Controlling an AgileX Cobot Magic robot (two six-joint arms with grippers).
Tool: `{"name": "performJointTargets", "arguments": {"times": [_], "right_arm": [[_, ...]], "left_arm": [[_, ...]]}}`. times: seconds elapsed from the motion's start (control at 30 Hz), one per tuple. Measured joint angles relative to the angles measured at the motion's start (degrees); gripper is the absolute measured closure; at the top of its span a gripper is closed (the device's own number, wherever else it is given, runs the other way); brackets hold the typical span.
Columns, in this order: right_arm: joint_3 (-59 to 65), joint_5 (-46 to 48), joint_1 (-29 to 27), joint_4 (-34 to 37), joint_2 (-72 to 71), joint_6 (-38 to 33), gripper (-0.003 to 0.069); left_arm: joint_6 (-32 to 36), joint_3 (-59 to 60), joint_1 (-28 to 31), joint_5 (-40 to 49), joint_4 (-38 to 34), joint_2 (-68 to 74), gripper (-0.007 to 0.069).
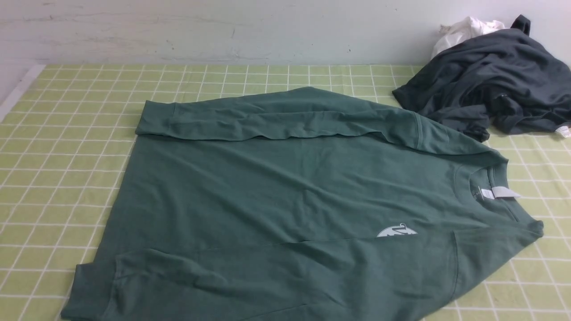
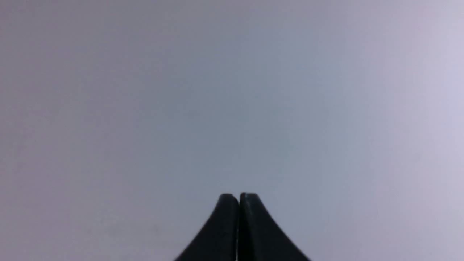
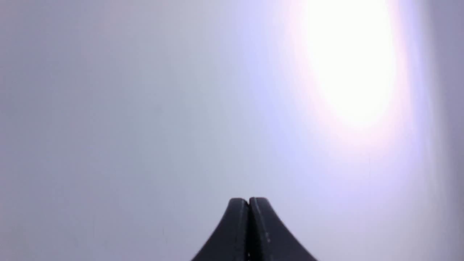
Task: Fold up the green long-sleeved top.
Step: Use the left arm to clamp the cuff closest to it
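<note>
The green long-sleeved top (image 1: 267, 187) runs off the front view's bottom edge; a fold of its cloth covers the chest logo (image 1: 396, 231) in its lower part. Its neck label (image 1: 499, 192) is too small to read. The grey garment (image 1: 490, 76) hides most of the white cloth (image 1: 461, 29). Wrist-view backgrounds are blurred.

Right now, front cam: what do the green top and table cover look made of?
Green top: matte knit, probably cotton sweatshirt fabric; it shows soft creases and limp folds. Table cover: flat yellow-green grid-print sheet with no shine; cloth or vinyl, cannot tell.
</note>
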Motion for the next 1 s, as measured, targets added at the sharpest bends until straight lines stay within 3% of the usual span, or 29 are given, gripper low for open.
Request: {"name": "performJointTargets", "arguments": {"times": [0.1, 0.17, 0.33, 0.4, 0.53, 0.7, 0.83, 0.93, 1.0], "right_arm": [[0.0, -9.6, 0.0, 1.3, 0.0, 1.5, 0.0669], [-0.1, -13.4, 0.0, 0.3, 0.1, 3.1, 0.0669], [-12.1, -6.9, 0.0, -12.7, 7.8, 6.8, 0.0669], [-21.7, 1.5, 0.0, -20.3, 15.1, 11.5, 0.0669], [-34.5, 16.6, 0.0, -28.1, 27.5, 21.4, 0.0669], [-37.8, 38.3, 4.2, -29.3, 42.1, 27.4, 0.0669], [-37.8, 53.6, 13.0, -21.7, 51.9, 23.2, 0.0669], [-37.8, 60.7, 19.3, -14.6, 58.7, 13.2, 0.0669], [-37.8, 63.7, 24.2, -8.3, 65.2, 1.6, 0.0669]], "left_arm": [[-5.2, -0.7, 0.0, -5.3, 0.2, -0.1, 0.0629], [-7.0, -3.6, 0.0, -3.8, 1.3, -0.1, 0.0629], [-3.0, -21.6, 0.0, 15.9, 5.7, 6.9, 0.0629], [-0.9, -29.3, 0.0, 27.4, 6.4, 15.0, 0.0629], [-0.1, -35.9, 0.0, 43.5, 6.4, 29.2, 0.0629], [0.5, -37.8, 0.0, 65.2, -0.1, 46.0, 0.0629], [4.4, -37.6, 0.0, 74.2, -6.7, 55.9, 0.0629], [7.6, -37.6, 0.0, 75.5, -9.6, 60.9, 0.0629], [10.2, -37.9, 0.0, 75.4, -11.0, 65.0, 0.0629]]}}
